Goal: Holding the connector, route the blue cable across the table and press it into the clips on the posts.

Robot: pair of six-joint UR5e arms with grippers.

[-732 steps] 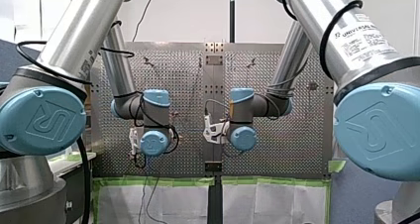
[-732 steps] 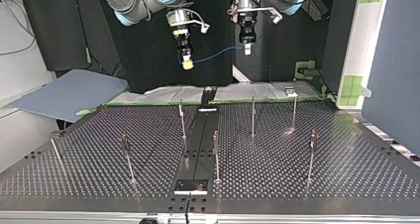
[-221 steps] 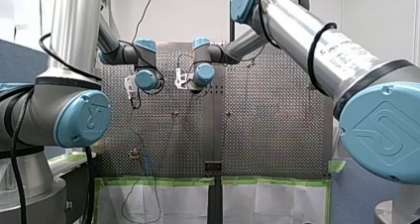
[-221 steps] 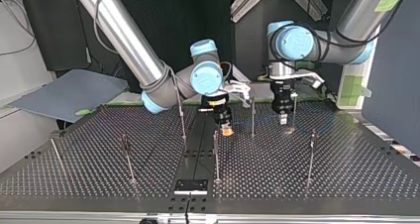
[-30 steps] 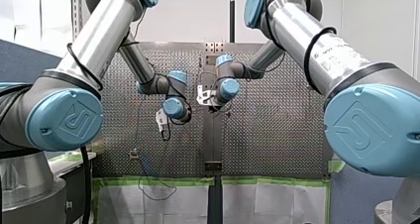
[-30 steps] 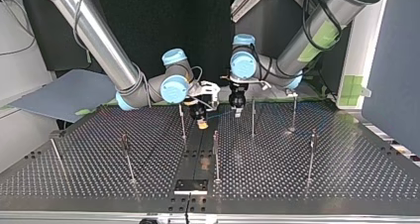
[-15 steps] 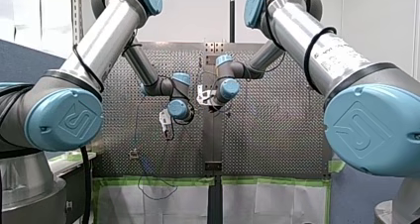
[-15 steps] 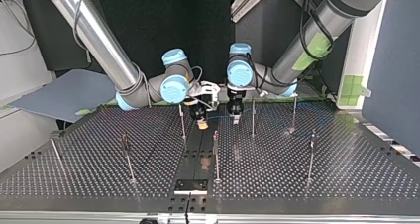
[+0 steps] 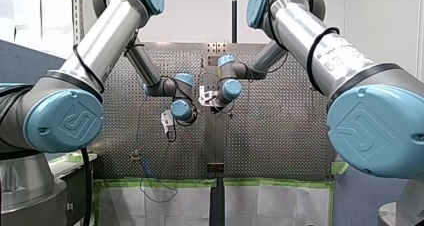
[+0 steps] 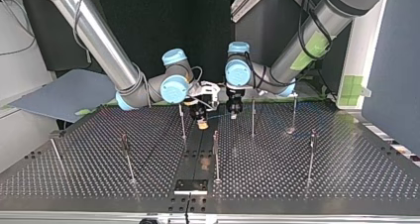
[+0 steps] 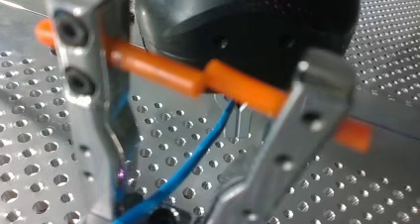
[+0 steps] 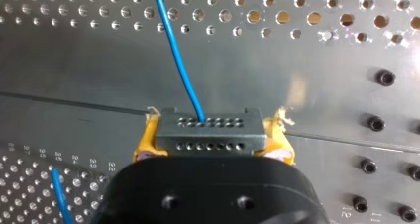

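My right gripper (image 12: 212, 145) is shut on the grey connector (image 12: 208, 127), its yellow pads on both sides. The blue cable (image 12: 176, 50) leaves the connector's face and runs ahead over the perforated table. In the top view, my right gripper (image 10: 200, 121) hangs low over the centre rail, and my left gripper (image 10: 233, 112) is just to its right, with the blue cable (image 10: 218, 117) stretched between them. In the left wrist view, the blue cable (image 11: 198, 154) runs down through my left gripper (image 11: 168, 211). The grip point sits at that view's edge.
Thin metal posts stand on the table in the top view: one (image 10: 182, 120) beside my right gripper, one (image 10: 216, 154) nearer the camera, others (image 10: 252, 117) (image 10: 293, 112) to the right. Slack cable (image 9: 146, 163) hangs over the table's near edge in the front view.
My left arm has swung in toward my right gripper and come down onto the cable beside it. My right gripper has moved over the centre rail.
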